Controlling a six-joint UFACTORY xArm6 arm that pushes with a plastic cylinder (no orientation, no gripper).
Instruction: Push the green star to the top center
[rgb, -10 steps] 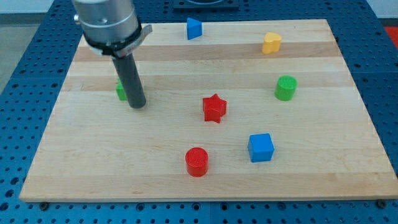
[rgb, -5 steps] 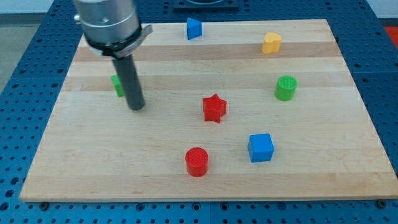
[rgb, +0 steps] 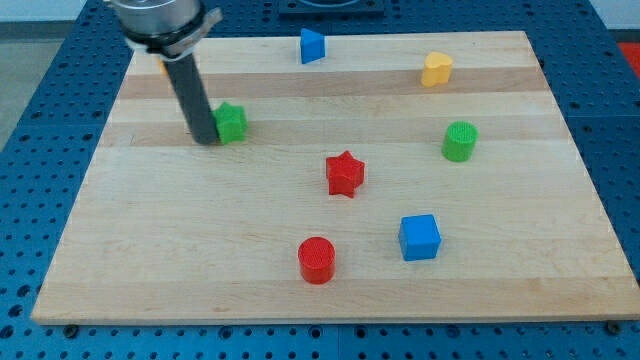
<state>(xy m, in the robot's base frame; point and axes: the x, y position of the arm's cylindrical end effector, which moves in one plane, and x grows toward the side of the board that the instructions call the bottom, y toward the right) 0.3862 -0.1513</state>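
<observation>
The green star (rgb: 231, 122) lies on the wooden board (rgb: 300, 280) at the view's upper left. My tip (rgb: 203, 138) rests on the board right against the star's left side, touching it. The dark rod rises from there to the arm's grey body at the view's top left. The star shows in full to the right of the rod.
A blue triangular block (rgb: 312, 45) sits at the view's top centre and a yellow heart (rgb: 436, 69) at top right. A green cylinder (rgb: 459, 141), red star (rgb: 344, 173), blue cube (rgb: 419, 237) and red cylinder (rgb: 316, 260) lie right and below. A small orange piece (rgb: 164, 68) peeks behind the arm.
My tip has moved up and to the left, from the star's right side round to its left. The green star has shifted right and now shows in full.
</observation>
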